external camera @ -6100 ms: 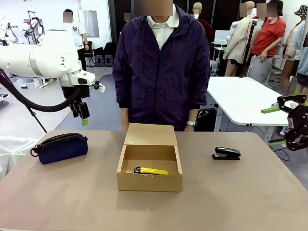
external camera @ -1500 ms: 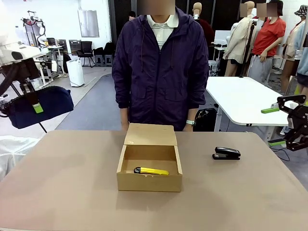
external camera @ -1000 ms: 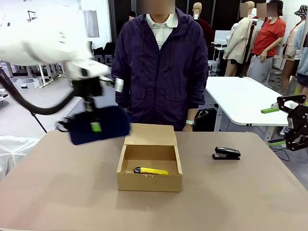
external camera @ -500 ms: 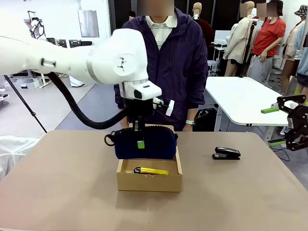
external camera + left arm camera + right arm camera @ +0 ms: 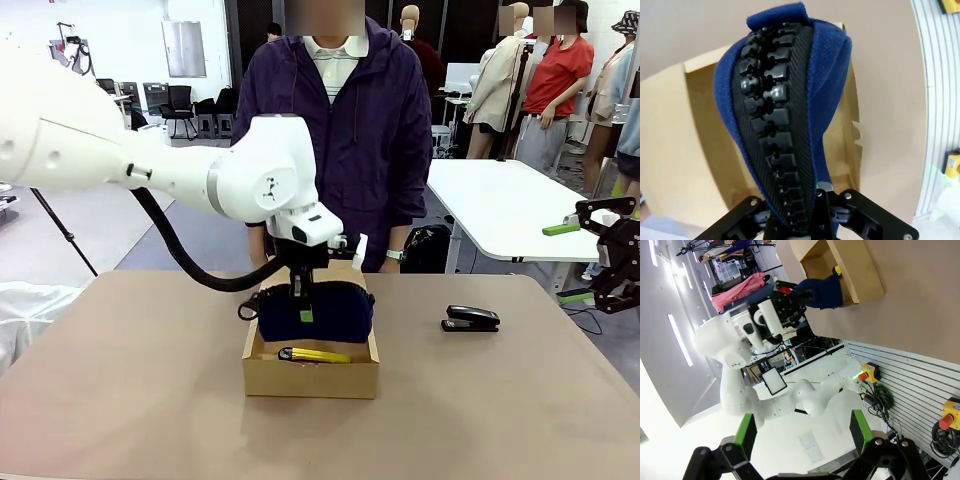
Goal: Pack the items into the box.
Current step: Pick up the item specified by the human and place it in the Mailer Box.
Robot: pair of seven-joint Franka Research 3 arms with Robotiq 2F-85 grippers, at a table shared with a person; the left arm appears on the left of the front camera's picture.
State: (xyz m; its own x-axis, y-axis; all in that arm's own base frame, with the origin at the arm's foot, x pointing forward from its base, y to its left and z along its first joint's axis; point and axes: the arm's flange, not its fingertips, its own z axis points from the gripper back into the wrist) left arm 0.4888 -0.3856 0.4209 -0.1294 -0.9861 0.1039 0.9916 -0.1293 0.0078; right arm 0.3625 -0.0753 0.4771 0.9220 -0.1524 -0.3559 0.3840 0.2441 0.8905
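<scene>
The left tool (image 5: 303,312) is closed on the navy pouch (image 5: 335,312), pinching it from above at the zipper ridge near the middle of its length. The pouch hangs level over the rear half of the open box (image 5: 310,381), its lower edge dipping below the rim; whether it touches the box floor cannot be told. Its long axis runs side to side, parallel to the box's front wall, and it spans almost the whole width of the box, with the small loop end poking just past the box's left wall. The zipper faces up towards the tool.

On the box floor, in front of the pouch and close behind the front wall, lies the yellow knife (image 5: 314,355), its long axis also side to side.

The black stapler (image 5: 470,318) sits on the counter (image 5: 120,400) well to the right of the box. A person (image 5: 335,130) stands just behind the box.

The right tool (image 5: 802,432) hangs far to the right of the box, spread wide and holding nothing.
</scene>
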